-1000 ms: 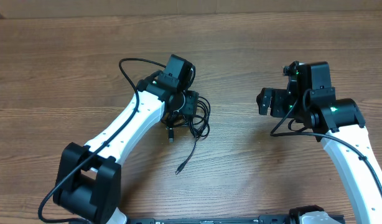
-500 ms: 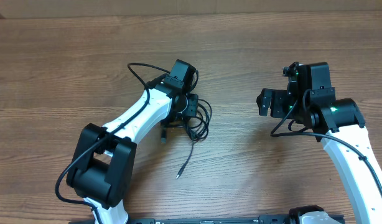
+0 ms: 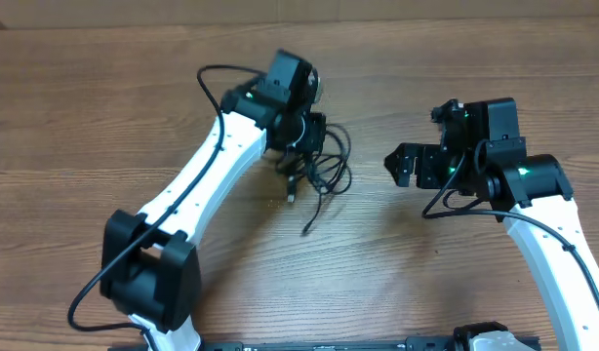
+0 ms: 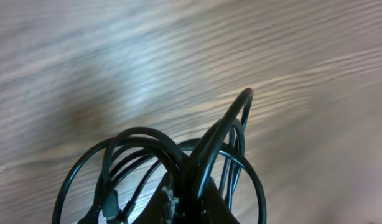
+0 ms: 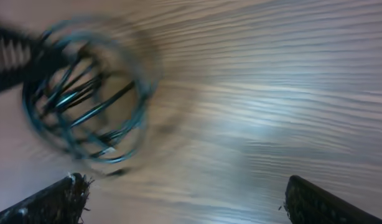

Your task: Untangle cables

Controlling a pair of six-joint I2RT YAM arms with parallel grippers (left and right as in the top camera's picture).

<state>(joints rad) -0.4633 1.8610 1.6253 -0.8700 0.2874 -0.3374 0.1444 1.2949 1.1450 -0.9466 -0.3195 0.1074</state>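
Note:
The cables (image 3: 327, 172) are a tangle of thin black loops under my left gripper (image 3: 301, 148), near the middle of the wooden table. In the left wrist view the jaws stand pinched together on the cords (image 4: 178, 155), with my left gripper (image 4: 190, 200) at the bottom edge and loops fanning out on both sides. One loose plug end (image 3: 307, 230) trails toward the front. My right gripper (image 3: 401, 166) stands open to the right of the bundle, apart from it. The right wrist view shows the blurred bundle (image 5: 85, 93) at upper left, beyond its wide-apart fingertips (image 5: 51, 202).
The bare wooden table (image 3: 456, 68) runs all around. Each arm carries its own thicker black cable (image 3: 207, 83). The left arm's base (image 3: 148, 283) sits at the front left, the right arm's link (image 3: 563, 263) at the front right.
My left gripper has shut on the bundle and carried it back and to the right. The right gripper has edged left toward it.

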